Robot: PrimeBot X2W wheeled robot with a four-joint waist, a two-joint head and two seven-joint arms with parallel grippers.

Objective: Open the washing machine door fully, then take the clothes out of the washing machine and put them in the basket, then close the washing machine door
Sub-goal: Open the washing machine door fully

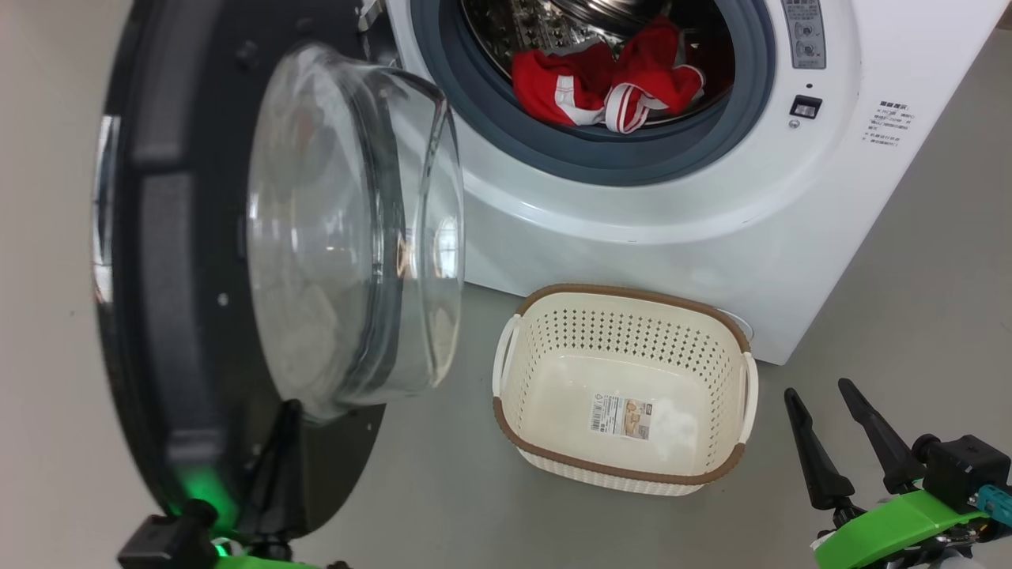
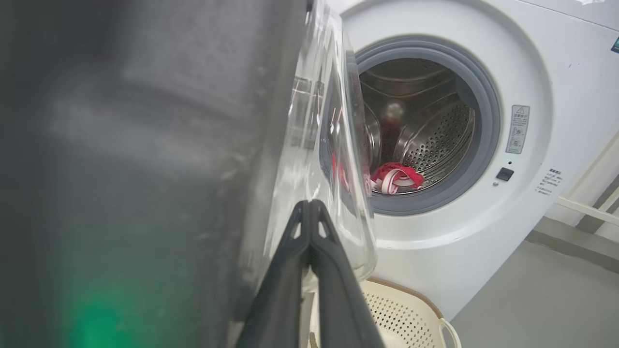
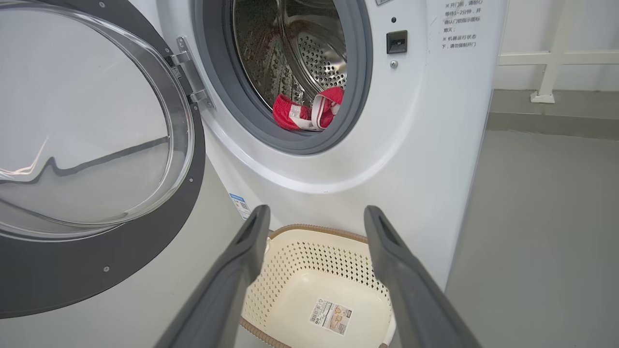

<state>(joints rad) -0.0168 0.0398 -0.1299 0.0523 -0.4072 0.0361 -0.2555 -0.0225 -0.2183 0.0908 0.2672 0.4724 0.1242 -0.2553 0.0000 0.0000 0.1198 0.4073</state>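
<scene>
I am seeing the door point(image 1: 166, 261) hanging open to the left of the washing machine point(image 1: 632, 237), the clothes point(image 1: 609, 83) lying inside its drum point(image 1: 530, 32), and the basket point(image 1: 632, 332) sitting on the floor point(image 1: 443, 490) just before the machine, right of the door.

Left gripper point(image 2: 309, 209), fingers pressed together, is pointing alongside the black-rimmed round glass door point(image 2: 145, 145). Red striped garments point(image 2: 396, 176) are lying in the drum of the white front-loading washing machine point(image 2: 556, 72); cream perforated basket point(image 2: 401, 314) is sitting below.
</scene>
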